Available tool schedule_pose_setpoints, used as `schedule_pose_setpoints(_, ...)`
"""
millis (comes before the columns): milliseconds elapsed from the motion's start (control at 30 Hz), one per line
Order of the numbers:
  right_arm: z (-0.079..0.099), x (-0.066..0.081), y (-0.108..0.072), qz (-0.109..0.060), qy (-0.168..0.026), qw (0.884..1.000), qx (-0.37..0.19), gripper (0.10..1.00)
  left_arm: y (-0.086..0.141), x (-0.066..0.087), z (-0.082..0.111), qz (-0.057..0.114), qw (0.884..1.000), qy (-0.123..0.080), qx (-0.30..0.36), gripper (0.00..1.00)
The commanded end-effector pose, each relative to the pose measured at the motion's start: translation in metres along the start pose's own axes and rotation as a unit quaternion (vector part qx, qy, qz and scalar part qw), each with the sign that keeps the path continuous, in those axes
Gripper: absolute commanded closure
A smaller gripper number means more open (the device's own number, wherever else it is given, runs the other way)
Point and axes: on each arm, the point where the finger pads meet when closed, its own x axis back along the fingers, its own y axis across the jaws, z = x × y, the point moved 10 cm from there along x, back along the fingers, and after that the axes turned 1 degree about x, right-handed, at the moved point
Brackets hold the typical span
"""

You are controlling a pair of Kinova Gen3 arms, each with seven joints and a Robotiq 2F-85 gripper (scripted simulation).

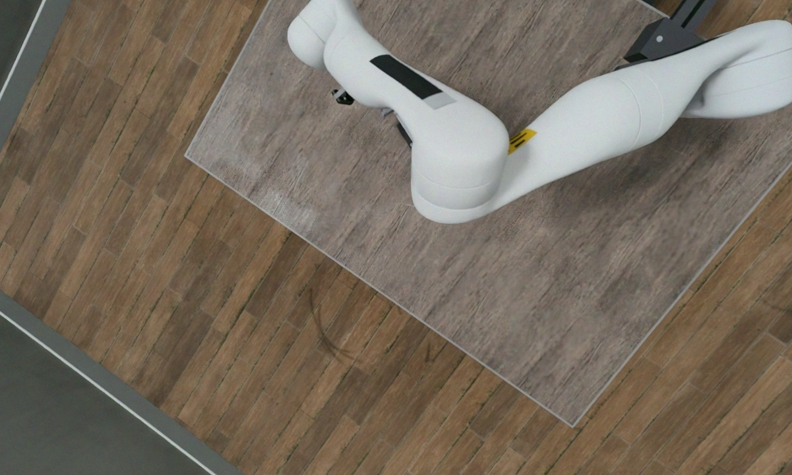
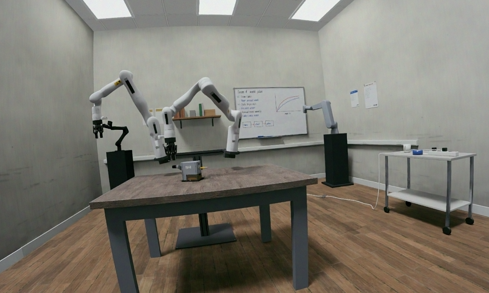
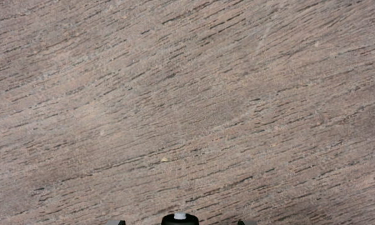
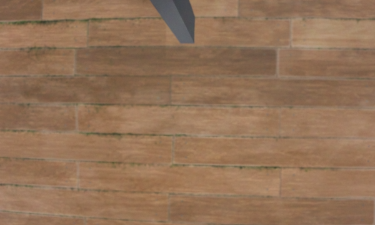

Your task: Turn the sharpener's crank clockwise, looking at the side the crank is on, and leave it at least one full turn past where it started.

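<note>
The grey sharpener (image 2: 189, 171) stands on the table (image 2: 246, 182) (image 1: 504, 283) (image 3: 187, 94) in the exterior view. Its dark crank knob (image 2: 175, 166) (image 3: 171, 221) sticks out on the left side there. My left gripper (image 2: 171, 156) (image 3: 181, 223) points down around the knob. In the left wrist view its fingertips stand apart, with a gap on either side of the knob, so it is open. My right gripper (image 2: 98, 136) is open and empty, high and far to the left of the sharpener. In the top view the arm hides the sharpener; the crank's angle is unclear.
A yellow pencil (image 2: 204, 167) sticks out of the sharpener's right side. The left arm's bent links (image 1: 457, 135) stand over the table. The right wrist view shows the floor (image 4: 187, 125) and a table leg (image 4: 182, 28). A white cart (image 2: 428, 156) stands far right.
</note>
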Motion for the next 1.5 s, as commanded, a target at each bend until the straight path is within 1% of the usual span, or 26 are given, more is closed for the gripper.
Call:
schedule_pose_setpoints(0,0.0,0.001,0.0,0.0,-0.001,1.0,0.0,0.099,0.0,-0.002,0.0,0.001,1.0,0.001,0.0,0.423)
schedule_pose_setpoints(367,0.0,0.001,0.0,0.0,-0.001,1.0,0.0,0.099,-0.001,-0.014,0.001,0.001,1.0,0.001,0.0,0.423)
schedule_pose_setpoints(700,0.0,0.001,0.0,0.0,-0.001,1.0,0.0,0.099,-0.001,-0.017,0.001,0.001,1.0,0.001,0.0,0.423)
schedule_pose_setpoints(1467,0.0,0.001,0.0,0.0,-0.001,1.0,0.0,0.099,-0.001,-0.017,0.001,0.001,1.0,0.001,0.0,0.423)
